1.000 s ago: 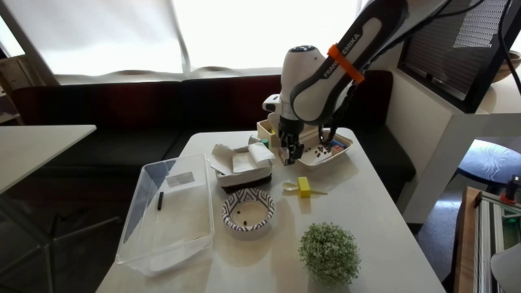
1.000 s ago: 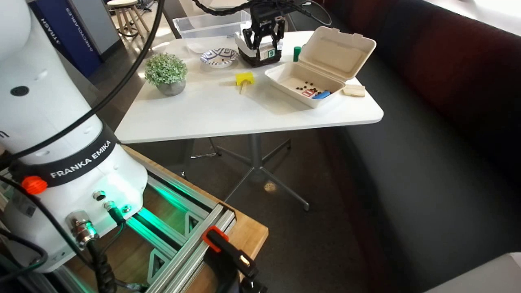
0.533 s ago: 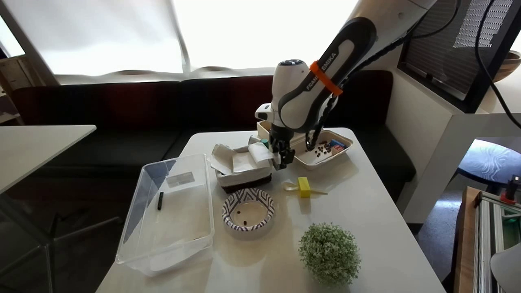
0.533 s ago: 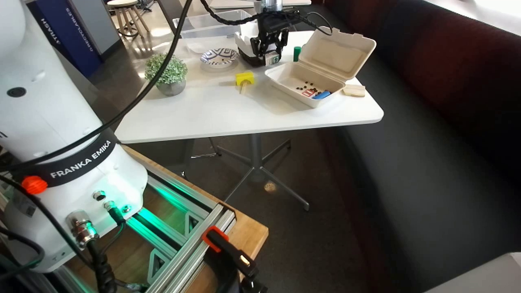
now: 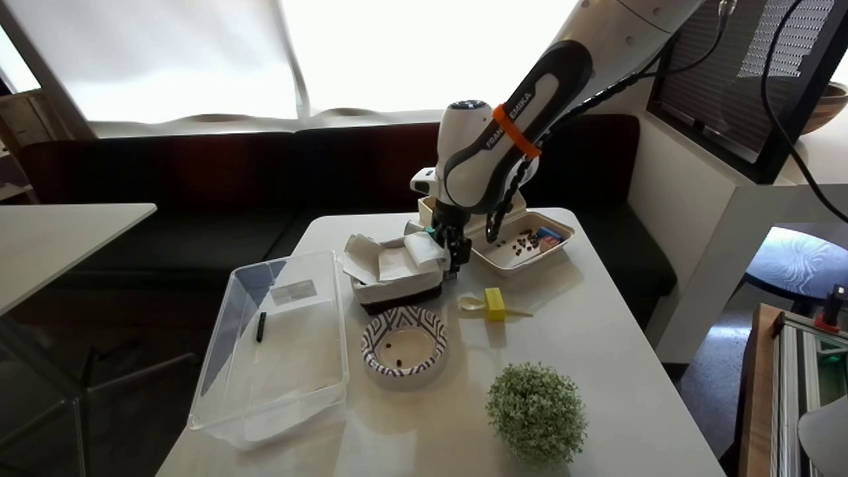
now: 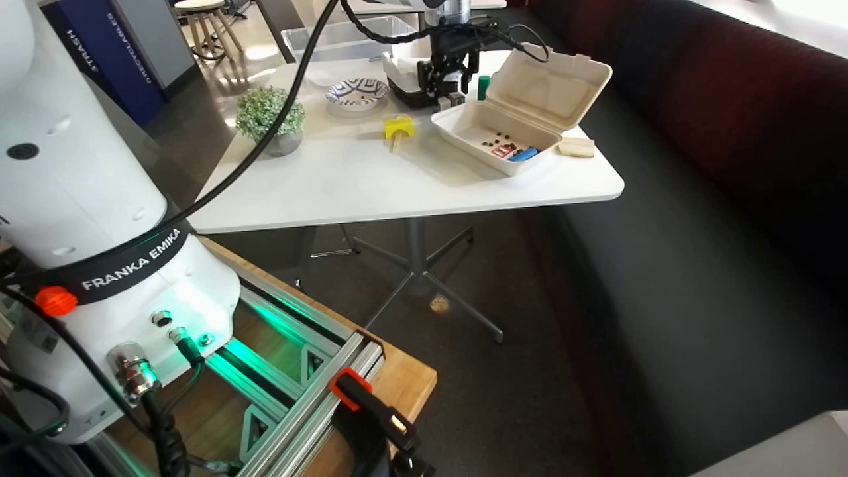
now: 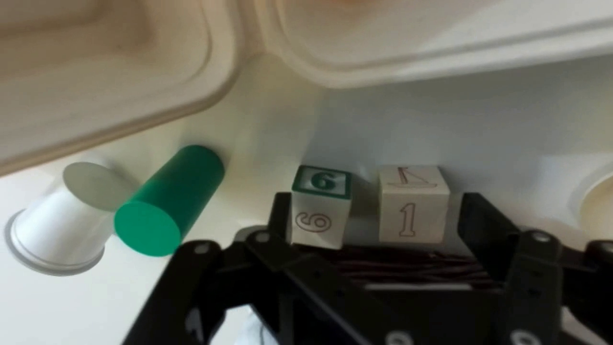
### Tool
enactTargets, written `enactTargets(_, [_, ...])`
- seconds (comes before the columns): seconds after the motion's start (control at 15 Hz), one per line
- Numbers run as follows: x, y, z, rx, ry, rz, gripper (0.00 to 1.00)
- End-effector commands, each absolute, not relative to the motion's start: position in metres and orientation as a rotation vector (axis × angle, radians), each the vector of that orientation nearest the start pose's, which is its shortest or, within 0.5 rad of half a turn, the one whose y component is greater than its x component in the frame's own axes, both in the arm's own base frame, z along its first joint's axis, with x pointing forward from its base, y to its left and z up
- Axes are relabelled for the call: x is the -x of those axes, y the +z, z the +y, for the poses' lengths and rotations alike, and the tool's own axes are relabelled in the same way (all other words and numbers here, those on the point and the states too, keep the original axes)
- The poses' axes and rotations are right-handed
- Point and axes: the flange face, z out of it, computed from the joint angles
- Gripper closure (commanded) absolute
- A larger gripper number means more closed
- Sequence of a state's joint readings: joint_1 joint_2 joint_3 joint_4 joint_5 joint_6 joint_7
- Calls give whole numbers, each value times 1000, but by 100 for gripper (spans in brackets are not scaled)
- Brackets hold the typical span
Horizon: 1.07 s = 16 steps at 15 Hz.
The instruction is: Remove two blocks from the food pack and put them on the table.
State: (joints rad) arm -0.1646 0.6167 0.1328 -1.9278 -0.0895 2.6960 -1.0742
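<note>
Removal looks done — 6 block (image 7: 319, 207) and 1 block (image 7: 414, 205) on the table (image 5: 596, 338), outside the food pack (image 5: 507, 259) near the far right corner in an exterior view — gripper (image 7: 377, 209) wide around both, clamping neither, only retreat seems left.

The end effector (image 7: 377, 211) sits lower than a moment ago, the block marked 6 (image 7: 321, 208) down with it near the tabletop (image 6: 331, 185), and from here the shifted arm (image 5: 478, 162) uncovers more of the food pack (image 5: 503, 259).
</note>
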Motion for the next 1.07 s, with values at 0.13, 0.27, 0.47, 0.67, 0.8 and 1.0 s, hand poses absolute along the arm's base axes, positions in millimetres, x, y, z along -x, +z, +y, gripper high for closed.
enactTargets(0.13, [-636,231,-20,2756,-212,-1549,0])
enactTargets(0.27, [-628,256,-31,2854,-142,-1456,0])
enactTargets(0.47, [-613,294,-42,2950,-58,-1183,0])
enactTargets(0.67, [-597,330,-47,3001,-5,-935,0])
enactTargets(0.8, [-581,349,-49,3034,21,-767,0])
enactTargets(1.0, [-554,367,-54,3109,-8,-515,0])
